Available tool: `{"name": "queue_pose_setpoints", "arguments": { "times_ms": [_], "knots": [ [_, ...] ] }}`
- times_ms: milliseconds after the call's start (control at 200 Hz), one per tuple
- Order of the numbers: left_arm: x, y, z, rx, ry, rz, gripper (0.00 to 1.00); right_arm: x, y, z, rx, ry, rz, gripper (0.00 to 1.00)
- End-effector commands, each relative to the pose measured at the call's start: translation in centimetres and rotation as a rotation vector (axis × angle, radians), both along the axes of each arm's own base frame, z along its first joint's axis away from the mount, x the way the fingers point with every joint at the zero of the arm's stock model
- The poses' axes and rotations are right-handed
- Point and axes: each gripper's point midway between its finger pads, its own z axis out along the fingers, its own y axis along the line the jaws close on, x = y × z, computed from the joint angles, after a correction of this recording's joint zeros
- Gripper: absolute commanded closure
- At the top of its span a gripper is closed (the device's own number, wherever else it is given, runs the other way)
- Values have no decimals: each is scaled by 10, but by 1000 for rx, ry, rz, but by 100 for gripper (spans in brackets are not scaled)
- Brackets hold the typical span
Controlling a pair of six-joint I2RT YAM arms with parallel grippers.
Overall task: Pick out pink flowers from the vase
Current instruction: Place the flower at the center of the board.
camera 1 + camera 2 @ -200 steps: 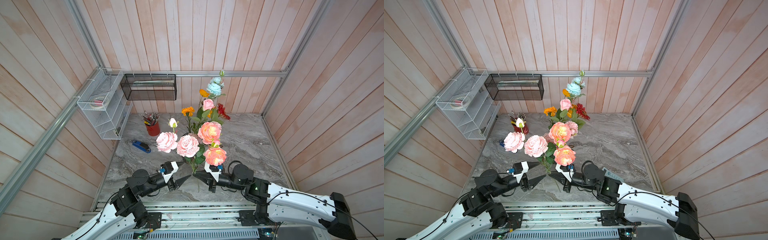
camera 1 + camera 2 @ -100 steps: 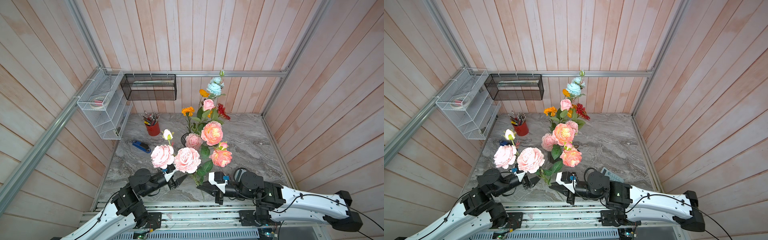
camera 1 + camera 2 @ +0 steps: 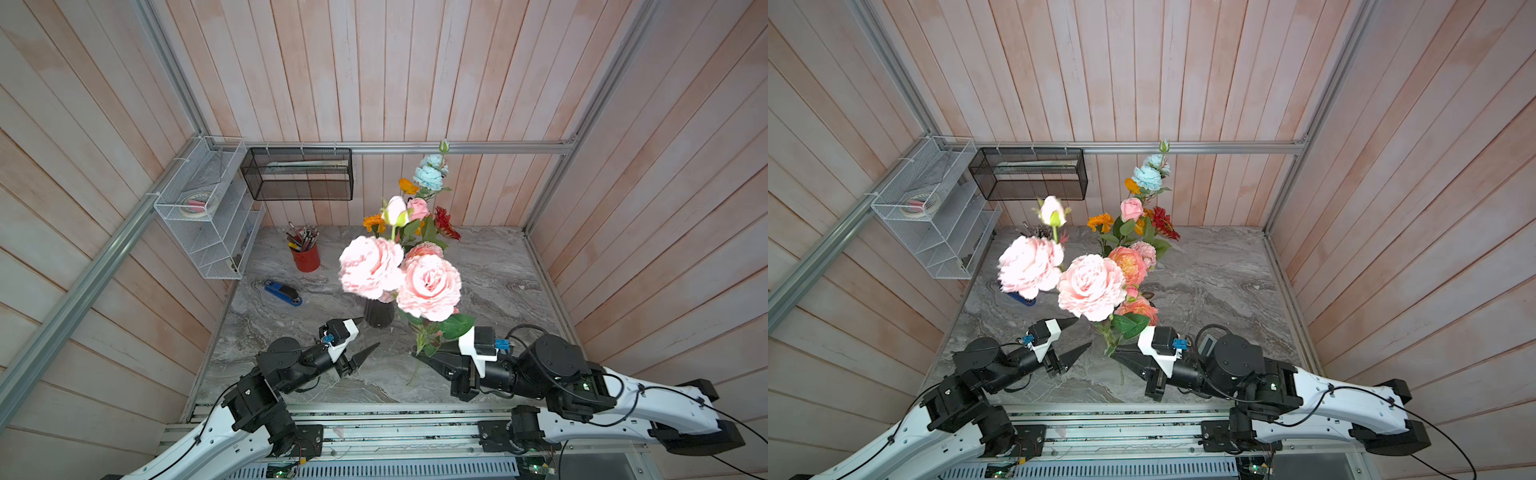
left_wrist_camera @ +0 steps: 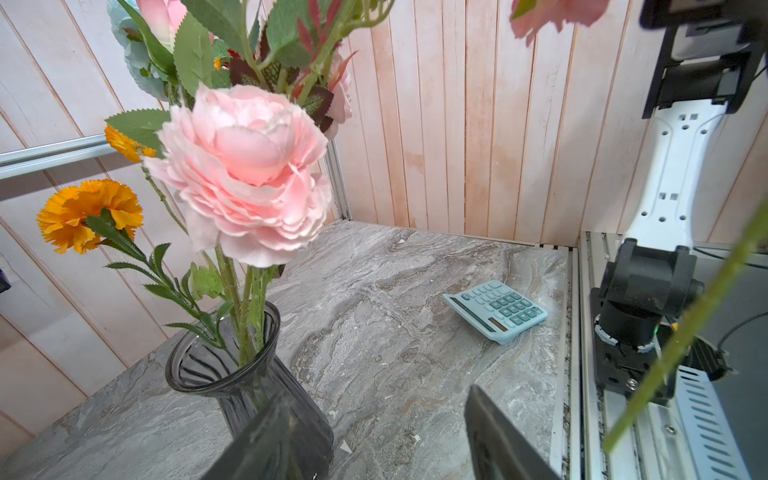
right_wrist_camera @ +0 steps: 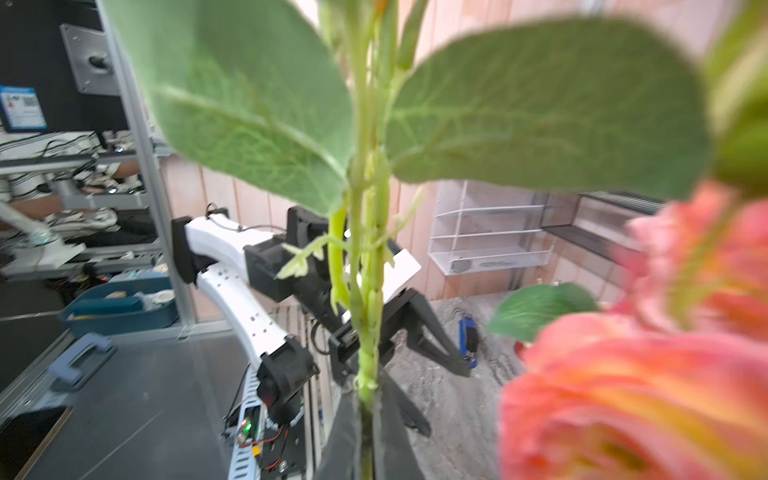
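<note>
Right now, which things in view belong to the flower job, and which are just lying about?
Job: pink flowers, vase, right gripper (shut on their stems), left gripper (open).
Lying about: pencil cup, stapler, calculator, wire shelf, mesh basket.

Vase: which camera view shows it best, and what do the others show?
Left wrist view: the vase shows its rim, neck and stems inside. In a top view only its dark body peeks under blooms. The right wrist view misses it.
</note>
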Motion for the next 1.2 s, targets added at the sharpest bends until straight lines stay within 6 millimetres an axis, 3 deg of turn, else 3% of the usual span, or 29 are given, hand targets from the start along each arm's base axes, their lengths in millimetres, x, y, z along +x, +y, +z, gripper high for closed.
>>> {"name": "queue_pose_setpoints", "arguments": {
  "times_ms": [0,130,360,675,790,1035,1115,1195],
  "knots": [
    [0,1,6,-7,-32,3,32,33,-37,17,9,-1,-229,100],
    [12,1,3,13,-20,55,31,65,-79,13,14,23,-465,100],
    [31,-2,13,8,-48,125,32,95,-157,8,95,97,-766,100],
    [54,0,19,4,-74,232,32,112,-200,-14,40,210,-997,100],
    [57,4,23,8,-78,264,32,112,-198,-25,9,231,-998,100],
    [54,11,25,2,-77,279,32,118,-154,-27,-39,168,-959,100],
    [53,12,23,2,-73,276,32,131,-148,-30,-54,190,-947,100],
    [53,12,20,8,-72,278,32,162,-137,-49,-108,262,-924,100]
  ]
}}
